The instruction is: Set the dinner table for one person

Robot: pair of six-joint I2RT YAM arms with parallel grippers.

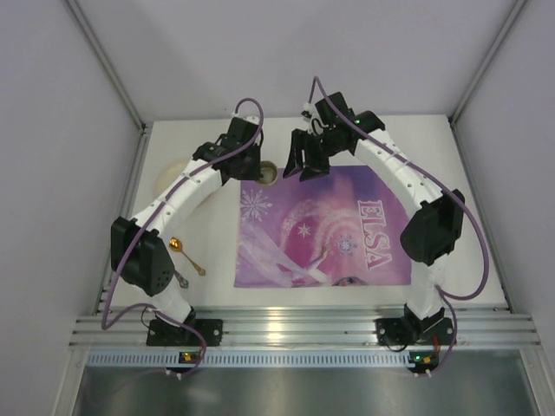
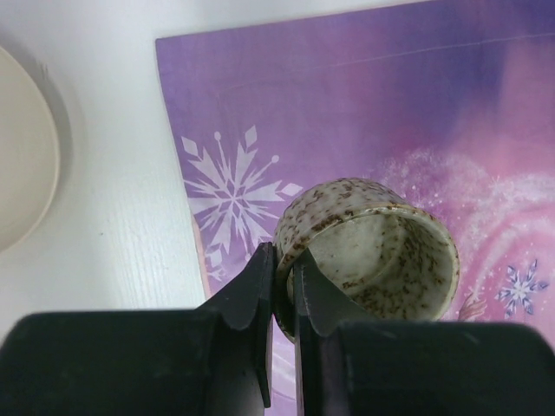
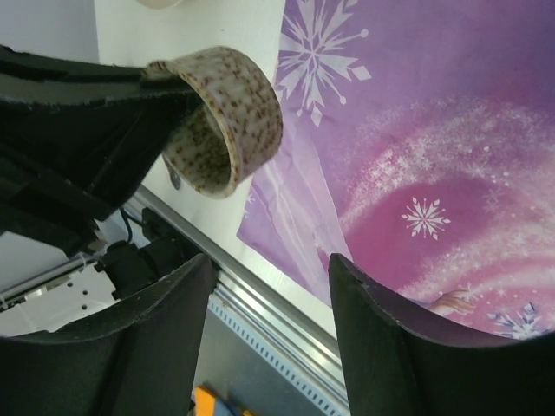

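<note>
My left gripper (image 2: 282,260) is shut on the rim of a speckled cream-and-brown cup (image 2: 373,251), holding it tilted above the far left corner of the purple snowflake placemat (image 2: 364,113). In the top view the cup (image 1: 267,173) is beside the left gripper (image 1: 253,167). My right gripper (image 1: 308,163) hovers open and empty just right of the cup, over the placemat's far edge (image 1: 329,230). The right wrist view shows its open fingers (image 3: 173,321) with the cup (image 3: 230,113) up left. The white dinner table (image 1: 212,251) lies under everything.
A cream plate (image 1: 171,176) sits at the far left, partly under the left arm; it also shows in the left wrist view (image 2: 22,165). A gold spoon (image 1: 186,256) lies left of the placemat. The metal rail (image 1: 295,329) borders the near edge.
</note>
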